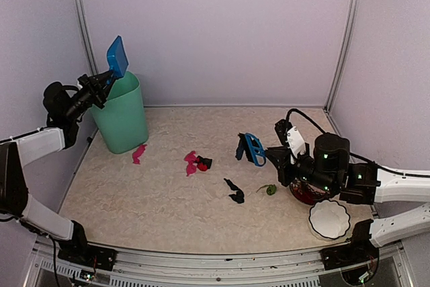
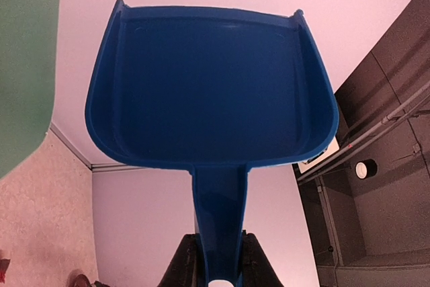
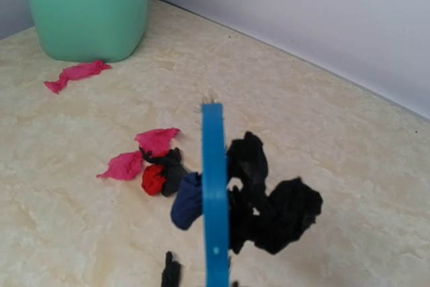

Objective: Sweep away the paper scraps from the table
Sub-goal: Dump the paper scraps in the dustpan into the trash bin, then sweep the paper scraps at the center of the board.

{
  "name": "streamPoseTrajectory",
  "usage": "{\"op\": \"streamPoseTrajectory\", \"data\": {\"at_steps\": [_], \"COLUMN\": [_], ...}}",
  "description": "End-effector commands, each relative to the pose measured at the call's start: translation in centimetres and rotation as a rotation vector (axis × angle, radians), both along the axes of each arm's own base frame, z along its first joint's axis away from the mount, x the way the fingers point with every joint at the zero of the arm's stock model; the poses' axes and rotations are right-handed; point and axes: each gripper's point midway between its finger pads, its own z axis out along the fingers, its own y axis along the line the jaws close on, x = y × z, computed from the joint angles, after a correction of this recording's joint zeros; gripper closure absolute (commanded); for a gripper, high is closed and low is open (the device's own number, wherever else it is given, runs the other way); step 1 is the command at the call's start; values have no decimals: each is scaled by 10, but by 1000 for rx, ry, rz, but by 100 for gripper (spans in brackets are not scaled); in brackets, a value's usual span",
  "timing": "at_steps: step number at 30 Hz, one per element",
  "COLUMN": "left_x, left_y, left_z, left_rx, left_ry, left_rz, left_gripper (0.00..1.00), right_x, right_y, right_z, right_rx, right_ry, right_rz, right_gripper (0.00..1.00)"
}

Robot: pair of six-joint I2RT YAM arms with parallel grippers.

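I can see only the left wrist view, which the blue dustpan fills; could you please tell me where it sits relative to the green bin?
Observer: The left claw holds the dustpan raised above the green bin and its rim.
Operator: Thank you. Is anything left on the table?
Observer: Yes: a pink scrap beside the bin, a pink, red and black cluster mid-table, black scraps and a green scrap nearer the right arm.
Operator: What is the right claw doing?
Observer: It is shut on the blue brush, close to the black scraps.
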Motion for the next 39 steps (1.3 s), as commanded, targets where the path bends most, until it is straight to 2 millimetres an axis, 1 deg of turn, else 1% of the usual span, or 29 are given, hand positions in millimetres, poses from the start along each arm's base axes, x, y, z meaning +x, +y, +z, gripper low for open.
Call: {"op": "streamPoseTrajectory", "data": {"at_steps": [1,6,10,13,16,20,23,24,26,30,31,32,36,37,39], "left_x": [-9,-21,-38,-55,-69,-85,-95,-98,-105,-114,-117,-119,-128,-130,-134], "left_y": [1,-10,-22,-26,-29,-33,-33,-33,-34,-29,-28,-26,-15,-13,-8], "left_z": [21,23,20,17,14,7,-1,-3,-4,-9,-9,-13,-16,-16,-15], "left_rx": [8,139,251,316,430,558,643,670,723,872,902,936,1029,1050,1088], "left_ry": [-75,-115,-145,-172,-189,-197,-200,-204,-217,-207,-205,-197,-177,-175,-167], "left_rz": [-7,-27,-56,-58,-50,-64,-58,-58,-58,-23,-13,-7,48,57,83], "left_gripper": [100,100,100,100,100,100,100,100,100,100,100,100,100,100,100], "right_x": [1,-2,-2,-4,-4,-3,-2,2,8,27,32,36,55,61,70], "right_y": [6,12,18,29,43,62,85,95,112,148,158,168,206,218,238], "right_z": [15,21,24,24,27,36,39,34,31,25,21,19,11,15,12], "right_rx": [46,85,103,111,135,196,246,252,282,367,391,411,488,517,552], "right_ry": [3,8,19,31,40,49,85,115,158,255,300,326,416,429,468], "right_rz": [5,38,54,95,136,188,246,249,259,248,239,242,235,238,247], "right_gripper": [100,100,100,100,100,100,100,100,100,100,100,100,100,100,100]}}
